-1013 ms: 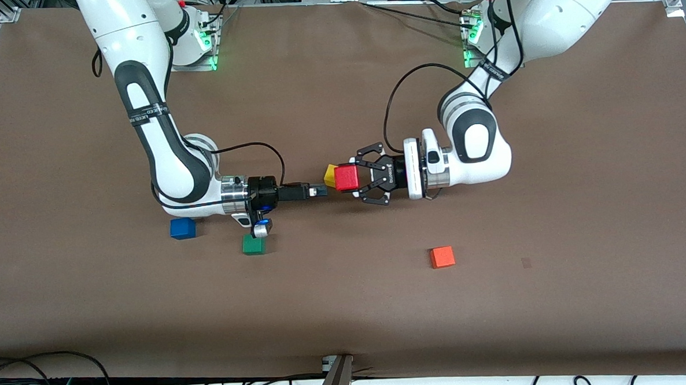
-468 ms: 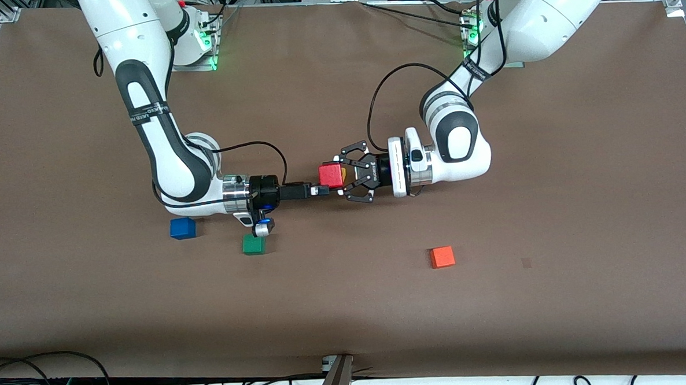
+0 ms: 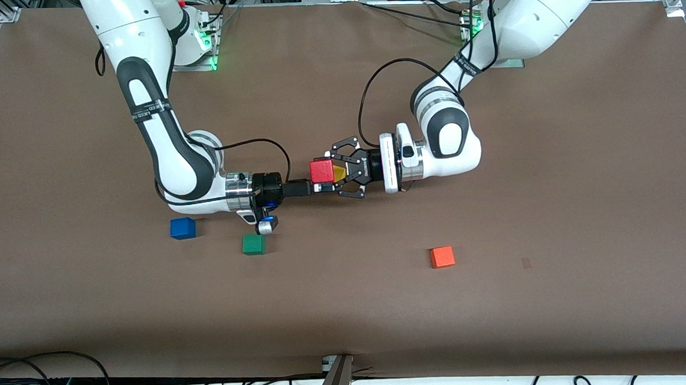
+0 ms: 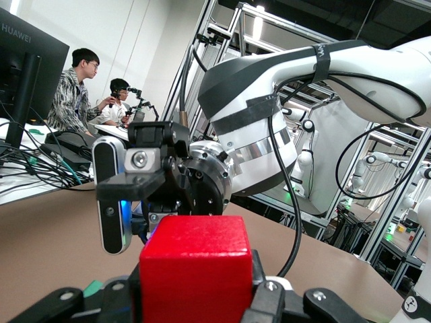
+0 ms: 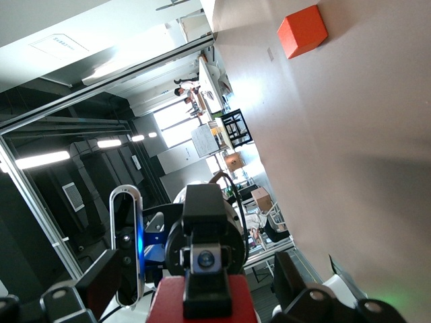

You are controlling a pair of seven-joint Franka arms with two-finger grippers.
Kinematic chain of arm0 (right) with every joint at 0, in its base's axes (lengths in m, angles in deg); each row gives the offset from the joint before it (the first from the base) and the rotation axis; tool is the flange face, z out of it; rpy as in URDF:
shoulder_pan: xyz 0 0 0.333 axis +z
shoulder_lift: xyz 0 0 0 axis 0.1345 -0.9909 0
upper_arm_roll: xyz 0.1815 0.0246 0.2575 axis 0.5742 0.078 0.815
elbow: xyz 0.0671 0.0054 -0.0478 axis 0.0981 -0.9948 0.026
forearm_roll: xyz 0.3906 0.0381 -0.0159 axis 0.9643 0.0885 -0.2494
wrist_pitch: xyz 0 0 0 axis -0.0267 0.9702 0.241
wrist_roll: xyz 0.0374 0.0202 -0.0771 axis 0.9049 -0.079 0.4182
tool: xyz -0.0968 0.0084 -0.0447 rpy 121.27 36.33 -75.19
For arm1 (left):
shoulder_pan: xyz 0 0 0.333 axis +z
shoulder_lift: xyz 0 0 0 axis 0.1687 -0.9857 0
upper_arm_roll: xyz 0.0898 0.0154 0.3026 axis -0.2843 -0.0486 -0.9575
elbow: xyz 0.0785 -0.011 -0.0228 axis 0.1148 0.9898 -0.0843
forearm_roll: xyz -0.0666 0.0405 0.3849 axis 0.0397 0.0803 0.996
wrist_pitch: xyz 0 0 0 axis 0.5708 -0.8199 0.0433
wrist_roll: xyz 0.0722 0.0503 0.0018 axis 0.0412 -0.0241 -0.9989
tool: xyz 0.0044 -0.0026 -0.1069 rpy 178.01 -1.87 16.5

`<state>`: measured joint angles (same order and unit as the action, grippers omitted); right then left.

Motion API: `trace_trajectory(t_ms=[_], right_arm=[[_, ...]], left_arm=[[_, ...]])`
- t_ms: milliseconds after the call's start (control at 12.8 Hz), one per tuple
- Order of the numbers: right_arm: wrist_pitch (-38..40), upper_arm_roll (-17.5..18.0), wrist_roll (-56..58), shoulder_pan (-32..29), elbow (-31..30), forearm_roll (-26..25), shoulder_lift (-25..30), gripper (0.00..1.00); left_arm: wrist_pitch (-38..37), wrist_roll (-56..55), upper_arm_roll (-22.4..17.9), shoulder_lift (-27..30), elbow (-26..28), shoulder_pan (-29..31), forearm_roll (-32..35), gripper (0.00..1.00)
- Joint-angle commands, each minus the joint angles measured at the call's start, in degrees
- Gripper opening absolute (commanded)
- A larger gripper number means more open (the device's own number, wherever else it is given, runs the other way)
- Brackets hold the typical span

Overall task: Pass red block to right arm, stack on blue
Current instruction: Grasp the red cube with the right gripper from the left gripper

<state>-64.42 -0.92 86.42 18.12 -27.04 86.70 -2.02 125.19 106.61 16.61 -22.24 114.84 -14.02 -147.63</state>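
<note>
The left end effector (image 3: 326, 173) is held sideways over the middle of the brown surface (image 3: 552, 206), clenched on the red block (image 3: 321, 171), which is up in the air between its two black fingers; in the left wrist view the block (image 4: 195, 268) fills the lower middle of the picture with the finger linkages on either side of it; the right end effector (image 3: 318, 189) points straight at the left one, its slim black fingers (image 3: 303, 189) reaching to the block's lower edge as the front view shows it, and they are released; in the right wrist view one dark finger (image 5: 204, 266) lies across the top of the red block (image 5: 202, 301), while the left end effector's linkages show to each side; a yellow block (image 3: 340, 173) peeks out just beside the red block, partly hidden by the left end effector's fingers, and whether it rests on the surface cannot be made out; the blue cube (image 3: 182, 228) sits on the surface below the right arm's wrist in the front view, nearer to the front camera, toward the right arm's end; a green cube (image 3: 254, 244) lies near it, nearer again to the camera; an orange cube (image 3: 442, 257) lies well apart from both end effectors, toward the left arm's end.
</note>
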Motion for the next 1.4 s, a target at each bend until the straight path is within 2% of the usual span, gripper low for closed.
trace_trajectory(t_ms=[0,935,1013,1169,1247,1325], right_arm=[[0.5,0.0,0.9,0.1,-4.7,1.7,3.9,1.0],[3.3,-1.6,1.1,-0.2,-12.1,0.5,8.7,0.99],[3.3,-1.7,1.1,-0.2,-12.3,-0.6,9.0,0.88],[3.5,-2.2,1.0,-0.2,-12.4,-1.1,9.5,0.22],[3.6,-2.3,1.0,-0.2,-12.4,-1.1,9.5,0.04],[3.7,-2.4,1.0,-0.2,-12.4,-1.1,9.5,0.0]], left_arm=[[0.8,1.5,-0.1,-0.4,-1.2,-1.5,-3.1,0.0],[0.9,1.4,0.8,0.0,-1.2,-3.2,-10.4,0.0],[0.9,1.4,0.7,0.0,-1.1,-3.2,-10.4,0.0],[0.9,1.4,0.8,0.0,-1.1,-3.2,-10.4,0.0],[0.9,1.4,0.8,0.0,-1.1,-3.2,-10.4,0.0],[0.9,1.3,0.8,0.0,-1.1,-3.2,-10.4,0.0]])
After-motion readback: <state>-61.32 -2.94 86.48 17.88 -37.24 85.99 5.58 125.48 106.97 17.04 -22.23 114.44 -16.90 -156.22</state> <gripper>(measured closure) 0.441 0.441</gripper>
